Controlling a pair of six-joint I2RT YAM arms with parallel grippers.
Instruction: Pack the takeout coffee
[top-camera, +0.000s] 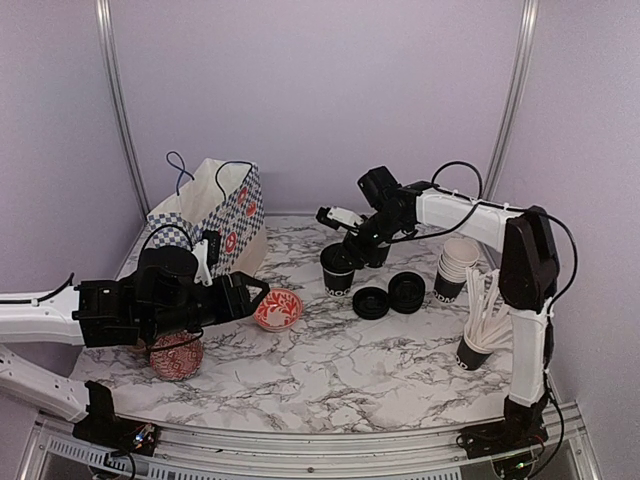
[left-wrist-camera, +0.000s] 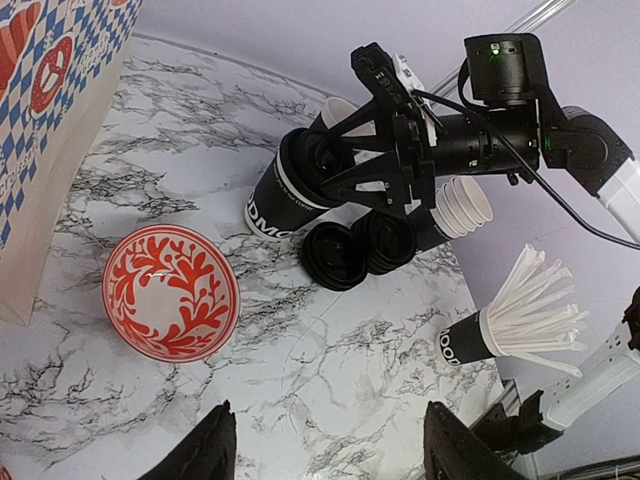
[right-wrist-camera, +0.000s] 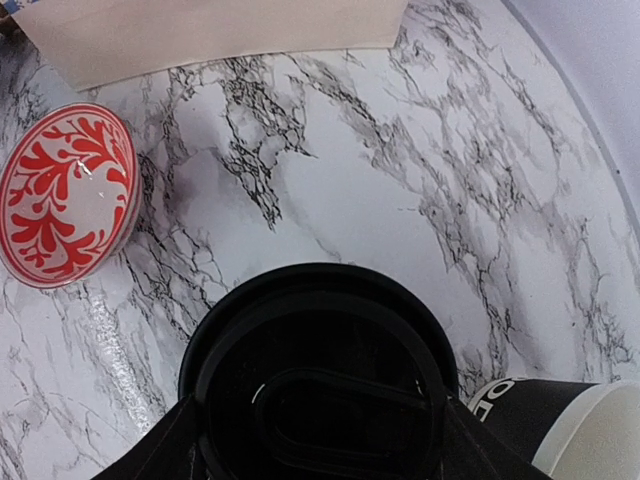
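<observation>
1 small black paper cup (top-camera: 338, 275) in work, none visibly bagged yet. It sits centre of top view on the marble table (top-camera: 380, 370), just right of the red patterned bowl (top-camera: 278, 308).

R gripper (top-camera: 347, 248) is over the cup mouth, fingers spread wide around a round black plastic lid (right-wrist-camera: 320, 390) and gripping its rim. Lid is at the cup top; can't tell if it's seated or only resting.

L gripper (left-wrist-camera: 328, 450) is partly open and empty, lower left of top view, near the bowl, well apart from the cup.

Progress, my read: early, lidding stage.
- Left to do: press lid home, carry cup to the blue-checked paper bag (top-camera: 215, 210) at upper left, then repeat.
- Bag interior isn't visible, so contents unknown.
- 2 small stacks of black lids (top-camera: 371, 301) lie flat right of the cup. A stack of spare cups (top-camera: 457, 262) is further right.

Orientation: cup upright, mouth up, long axis vertical, lettering toward bottom of frame. The tilt in L wrist view looks like camera angle. Lid face up, axis in line w/ cup.
</observation>
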